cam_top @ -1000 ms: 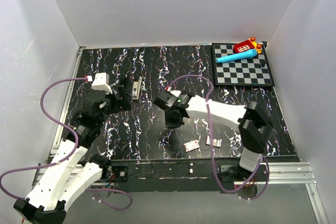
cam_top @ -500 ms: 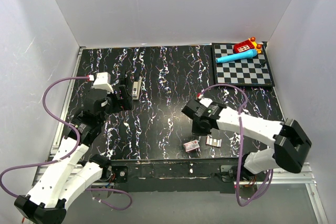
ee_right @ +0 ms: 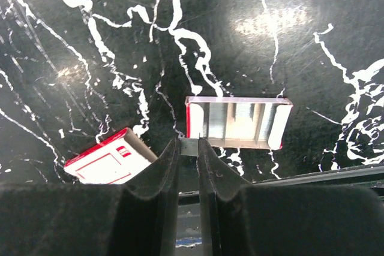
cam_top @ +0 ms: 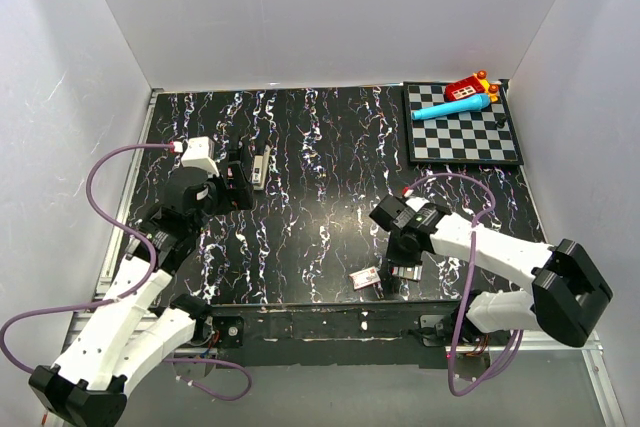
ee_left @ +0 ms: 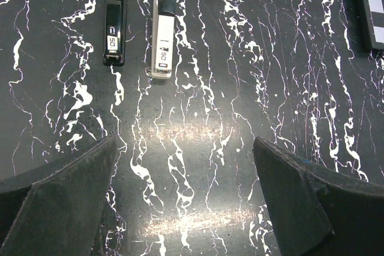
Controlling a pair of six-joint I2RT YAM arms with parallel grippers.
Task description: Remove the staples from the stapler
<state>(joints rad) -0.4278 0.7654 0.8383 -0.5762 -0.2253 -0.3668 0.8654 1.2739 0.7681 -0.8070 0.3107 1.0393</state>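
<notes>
Hovering wide open, the left gripper [ee_left: 183,145] sits near the two staplers — closed, side by side on the table [cam_top: 330,147], far left; right gripper [ee_right: 189,143] clenched on a thin staple strip [ee_right: 187,147] — just beside the small tray [ee_right: 237,123] and red-and-white box [ee_right: 108,163].

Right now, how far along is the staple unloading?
Done: the two staplers lie closed, side by side. In hand: the right hand pinches a thin grey strip, probably staples, by the silver tray. Remaining: setting it down; whether more staples sit inside, I can't tell. The left hand is open, holding nothing.
</notes>
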